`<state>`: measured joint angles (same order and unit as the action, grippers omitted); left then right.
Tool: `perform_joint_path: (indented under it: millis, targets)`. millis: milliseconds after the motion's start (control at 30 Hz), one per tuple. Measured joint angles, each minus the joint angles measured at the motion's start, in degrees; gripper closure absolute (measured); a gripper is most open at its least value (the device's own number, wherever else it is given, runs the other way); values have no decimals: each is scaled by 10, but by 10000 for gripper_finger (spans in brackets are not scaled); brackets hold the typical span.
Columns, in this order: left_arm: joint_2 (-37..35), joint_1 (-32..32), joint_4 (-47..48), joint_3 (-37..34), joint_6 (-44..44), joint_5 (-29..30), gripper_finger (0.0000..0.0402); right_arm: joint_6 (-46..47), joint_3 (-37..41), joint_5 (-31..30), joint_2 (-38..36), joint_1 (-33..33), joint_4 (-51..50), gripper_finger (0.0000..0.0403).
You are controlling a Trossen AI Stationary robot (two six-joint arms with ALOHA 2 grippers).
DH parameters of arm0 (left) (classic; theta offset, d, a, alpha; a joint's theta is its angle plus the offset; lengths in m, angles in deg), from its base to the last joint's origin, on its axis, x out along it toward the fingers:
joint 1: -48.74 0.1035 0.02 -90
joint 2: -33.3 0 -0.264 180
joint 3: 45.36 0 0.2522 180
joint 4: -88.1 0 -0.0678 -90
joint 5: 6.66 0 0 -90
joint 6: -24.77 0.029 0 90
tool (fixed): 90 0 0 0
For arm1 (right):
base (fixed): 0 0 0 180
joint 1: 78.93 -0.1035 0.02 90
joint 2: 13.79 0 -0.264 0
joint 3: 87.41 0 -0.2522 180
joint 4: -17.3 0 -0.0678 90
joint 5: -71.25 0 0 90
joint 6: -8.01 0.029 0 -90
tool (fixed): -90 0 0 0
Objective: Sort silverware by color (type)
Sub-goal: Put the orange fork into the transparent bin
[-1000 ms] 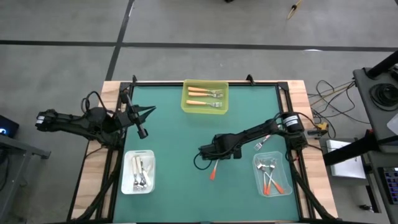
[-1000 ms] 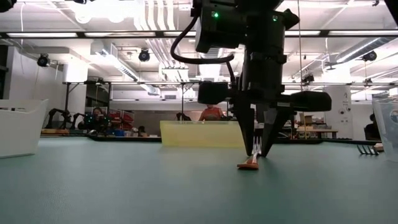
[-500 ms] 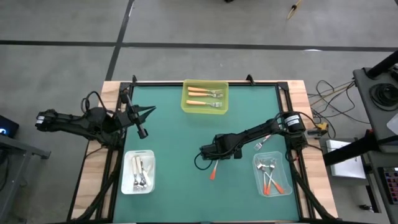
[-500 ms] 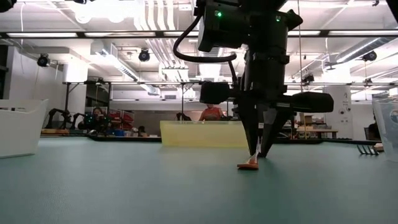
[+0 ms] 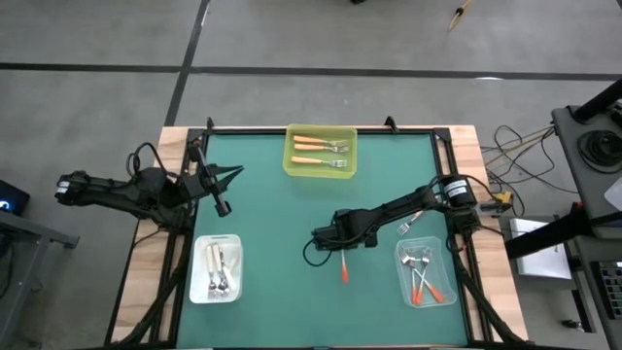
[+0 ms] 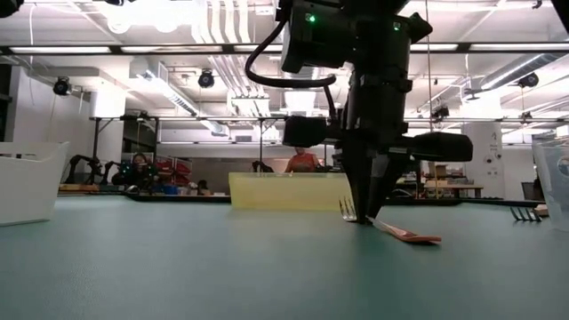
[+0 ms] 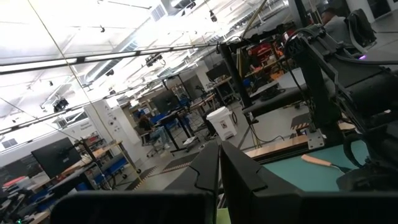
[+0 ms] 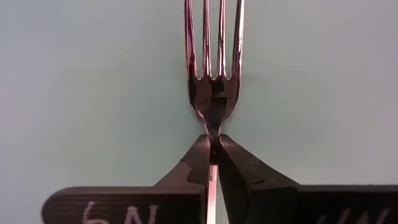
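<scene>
Red-orange fork [image 5: 343, 269] lies on the green mat just below the right gripper [image 5: 339, 245], handle pointing toward the near edge. Right wrist view: the two fingers [image 8: 196, 163] are pinched tight on the fork's neck just behind the tines. Gripping there likely keeps the handle free as a lever; in the low view the tines stick out to the left of the fingertips and the handle trails low over the mat, tip barely off the surface or touching it, I cannot tell which.

One loose fork [image 5: 404, 227] lies beside the right arm, handle hidden, colour unreadable.

Counts, high view:
- yellow tray [image 5: 293, 167] at far centre: two light-orange forks visible, possibly a third;
- clear tray [image 5: 449, 281] near right: about three red-orange forks, overlapping, count unsure;
- white tray [image 5: 199, 283] near left: about three white forks, bunched.

The trays stand well apart, presumably so colours stay separate. The held fork's colour matches the clear tray, near the right arm.

Left gripper [image 5: 223, 207] is parked at the mat's left edge, fingers pressed together, empty.
</scene>
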<state>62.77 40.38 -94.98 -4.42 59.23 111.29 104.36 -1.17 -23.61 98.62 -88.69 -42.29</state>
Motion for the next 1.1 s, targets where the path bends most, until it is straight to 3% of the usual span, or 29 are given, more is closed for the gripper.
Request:
perform_joint_path:
  millis: [300, 500, 833, 1100]
  targets:
    - [0, 0, 0, 0, 0, 0, 402, -67, -65, -20, -4, 4, -56, 393]
    - [0, 0, 0, 0, 0, 0, 402, -135, -134, -12, -4, 10, -145, 394]
    - [0, 0, 0, 0, 0, 0, 402, -169, -260, 18, -6, 9, -341, 394]
    - [0, 0, 0, 0, 0, 0, 402, -192, -303, 29, -14, 0, -415, 394]
